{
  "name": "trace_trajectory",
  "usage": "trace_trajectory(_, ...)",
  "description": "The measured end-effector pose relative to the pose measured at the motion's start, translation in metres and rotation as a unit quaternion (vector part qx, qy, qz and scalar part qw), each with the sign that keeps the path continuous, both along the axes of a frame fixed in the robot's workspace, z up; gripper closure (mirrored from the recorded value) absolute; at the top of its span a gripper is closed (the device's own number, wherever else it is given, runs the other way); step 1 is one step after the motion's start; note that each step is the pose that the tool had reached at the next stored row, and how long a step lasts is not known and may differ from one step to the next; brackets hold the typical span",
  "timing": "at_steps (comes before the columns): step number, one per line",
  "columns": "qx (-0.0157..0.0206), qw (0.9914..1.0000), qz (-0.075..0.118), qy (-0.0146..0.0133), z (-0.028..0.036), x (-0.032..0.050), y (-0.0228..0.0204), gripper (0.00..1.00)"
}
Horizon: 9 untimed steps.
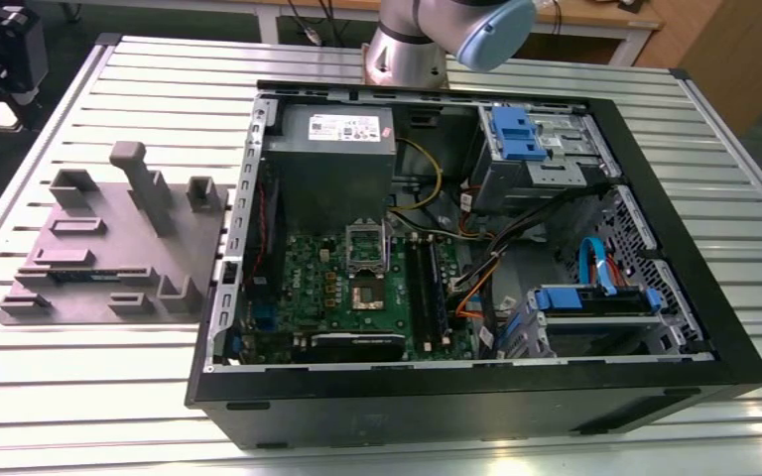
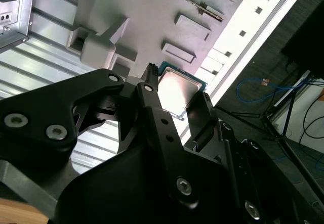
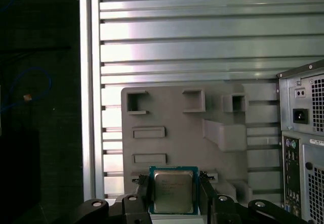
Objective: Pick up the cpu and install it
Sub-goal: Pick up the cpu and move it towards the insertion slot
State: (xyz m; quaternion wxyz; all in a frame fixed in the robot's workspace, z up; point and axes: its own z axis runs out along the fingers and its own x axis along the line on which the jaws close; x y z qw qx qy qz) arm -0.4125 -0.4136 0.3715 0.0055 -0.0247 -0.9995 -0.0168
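The cpu [image 3: 173,193] is square, so it has no long axis. Its shiny metal top, framed by a green rim, faces the first wrist view, with its edges square to those of the grey tray [image 3: 228,102] behind it. It sits between the black fingers [image 3: 143,193] of the hand [image 3: 173,179], which is clamped on two opposite edges, held off the tray. The tray, with raised blocks and shallow pockets, lies on a bench [image 1: 130,397] of silvery ribbed slats, just beside an open computer case [image 1: 698,327] that shows its green motherboard [image 1: 354,288]. Past the bench edge lie a dark floor [image 3: 40,148] and a loose blue cable [image 3: 35,82].
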Motion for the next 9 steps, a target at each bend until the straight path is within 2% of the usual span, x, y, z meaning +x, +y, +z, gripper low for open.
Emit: trace_trajectory(9,0.0,1.0,0.0,0.0,0.0,0.0039,0.0,0.53)
